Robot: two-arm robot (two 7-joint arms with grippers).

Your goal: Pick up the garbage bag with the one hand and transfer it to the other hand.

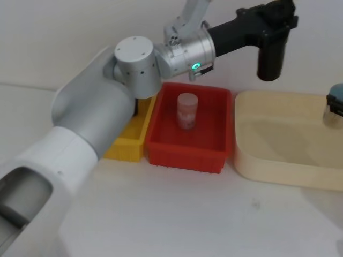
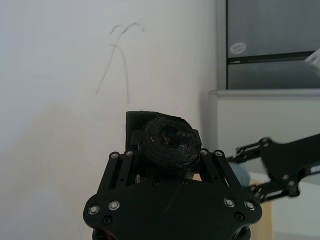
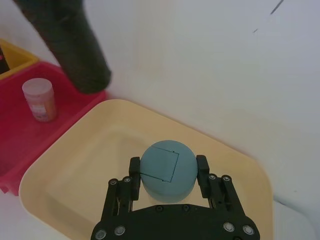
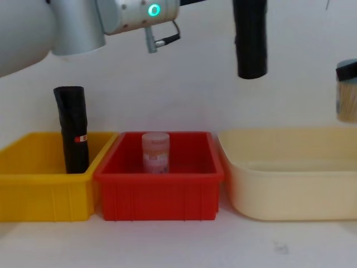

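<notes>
Nearest your cameras, the yellow bin [image 4: 44, 195], the red bin [image 4: 159, 195] and the cream tub [image 4: 290, 195] stood side by side. A taller black roll [image 4: 72, 128] stood in the yellow one and a small jar [image 4: 155, 152] stood upright in the red.

Above and beyond the red bin, your left gripper [image 1: 270, 24] was clamped on the upper end of the garbage bag [image 1: 269, 61]. The bag hung upright, well clear of everything below, with its lower half bare.

Off to the right, over the tub, your right gripper [image 3: 167, 165] had its fingers against the sides of a blue-grey round thing [image 3: 165, 182] and was well apart from the bag.

The roll looked light and stiff enough to keep its shape, though its wound plastic skin was probably slick and would give a little under a squeeze. The bare lower half, taken across the barrel below the left fingers, looked the sound place for the second grip. But that pincer appeared occupied and would have needed emptying first.
</notes>
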